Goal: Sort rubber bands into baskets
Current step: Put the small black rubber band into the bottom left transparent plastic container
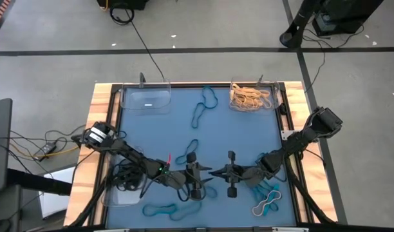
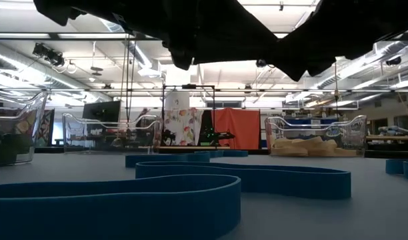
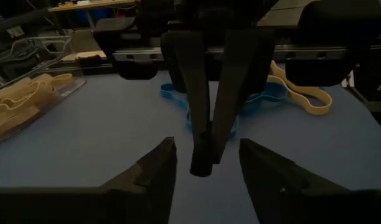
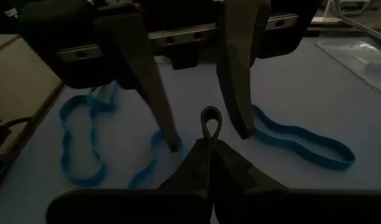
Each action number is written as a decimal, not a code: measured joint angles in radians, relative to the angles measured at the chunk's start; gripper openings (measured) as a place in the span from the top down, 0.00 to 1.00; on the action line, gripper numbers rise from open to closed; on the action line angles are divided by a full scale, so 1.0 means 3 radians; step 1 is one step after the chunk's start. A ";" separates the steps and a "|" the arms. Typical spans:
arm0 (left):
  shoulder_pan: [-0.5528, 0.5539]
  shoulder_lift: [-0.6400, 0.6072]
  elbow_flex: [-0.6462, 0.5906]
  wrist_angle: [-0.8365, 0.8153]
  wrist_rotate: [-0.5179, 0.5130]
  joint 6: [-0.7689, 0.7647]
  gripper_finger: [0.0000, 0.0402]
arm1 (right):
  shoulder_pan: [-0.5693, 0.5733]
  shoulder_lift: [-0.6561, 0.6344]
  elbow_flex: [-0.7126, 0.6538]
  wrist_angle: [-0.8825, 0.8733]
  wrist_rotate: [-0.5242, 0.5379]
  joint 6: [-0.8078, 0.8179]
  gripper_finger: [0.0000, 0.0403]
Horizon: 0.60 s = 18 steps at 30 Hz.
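Overhead view: both arms reach in from the left and right sides of the table [image 1: 100, 103] and meet nose to nose near the middle of the near edge. The left hand [image 1: 202, 174] and the right hand [image 1: 219, 173] are almost touching at the tips.

Wrist views add the state of the hands. The left hand is released, its two dark wedge-shaped fingers [image 3: 156, 171] spread apart. The right hand is clenched, its fingers [image 4: 197, 162] pressed flat together on a small dark loop [image 4: 210, 121], thin and rounded, which stands up out of the tips between the left hand's spread fingers.

Baskets, clear thin-walled plastic with rounded corners:
- Far edge, left: clear basket [image 1: 145, 98]; contents cannot be told.
- Far edge, right: basket [image 1: 273, 96] holding a heap of flat tan bands [image 1: 248, 96].
- Near left corner: basket [image 1: 120, 196], under the left arm, with dark loops in it.

Loose on the blue mat: teal bands, flat and limp, lie toward the far edge [image 1: 203, 106], near the middle [image 1: 187, 151], at the near edge [image 1: 161, 209] and in the near right corner [image 1: 269, 192], where a pale band [image 1: 266, 206] lies touching them.

The table-level view shows the teal bands' flat ribbon edges [image 2: 191, 183] and the upright see-through basket walls [image 2: 111, 127]
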 joint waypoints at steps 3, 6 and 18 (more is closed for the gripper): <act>-0.0001 0.0000 0.0000 0.0040 0.0002 0.0005 0.65 | -0.0007 0.0000 0.0000 0.0001 -0.0024 -0.0008 0.97; -0.0001 0.0000 0.0000 0.0047 0.0003 0.0005 0.77 | -0.0007 -0.0001 0.0000 0.0001 -0.0024 -0.0008 0.97; 0.0000 -0.0001 0.0000 0.0045 0.0040 -0.0005 0.98 | -0.0008 -0.0003 0.0000 -0.0011 -0.0019 -0.0002 0.86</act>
